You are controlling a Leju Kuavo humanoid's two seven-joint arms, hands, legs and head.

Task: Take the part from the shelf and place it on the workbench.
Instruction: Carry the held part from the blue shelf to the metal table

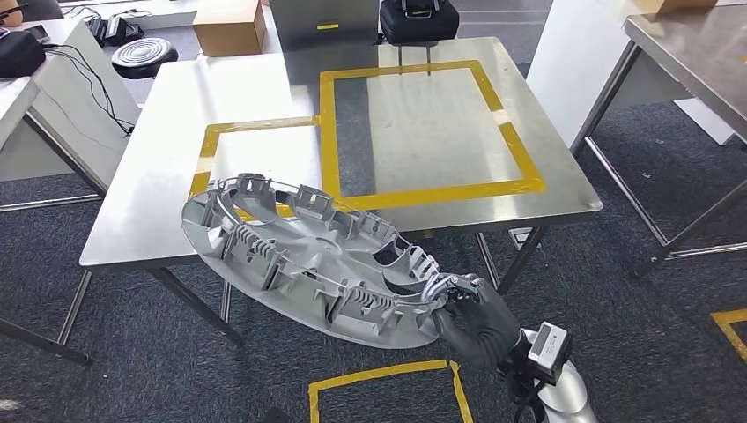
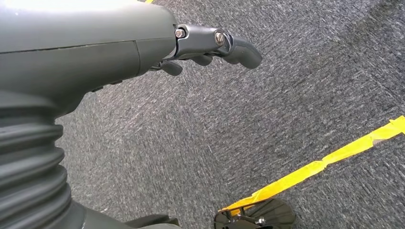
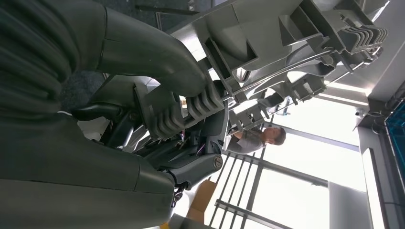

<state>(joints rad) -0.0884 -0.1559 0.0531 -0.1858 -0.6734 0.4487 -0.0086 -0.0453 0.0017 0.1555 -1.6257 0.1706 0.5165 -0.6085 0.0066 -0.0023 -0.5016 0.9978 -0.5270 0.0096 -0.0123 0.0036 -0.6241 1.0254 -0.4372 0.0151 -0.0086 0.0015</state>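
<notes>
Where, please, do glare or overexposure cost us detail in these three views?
Head view: evenly lit, soft reflections on the workbench, the part sharp. Left wrist view: a blown-out strip on the left hand at the picture's edge. Right wrist view: bright windows wash out the background, leaving the right hand dark.

cardboard box [image 1: 229, 26], black stool [image 1: 144, 55], black bag [image 1: 418, 19], grey carpet [image 1: 634, 308]

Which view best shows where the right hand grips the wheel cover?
Head view: the right hand holds the wheel cover by its near rim. The right wrist view shows fingers on its ribs close up; the left wrist view shows carpet.
</notes>
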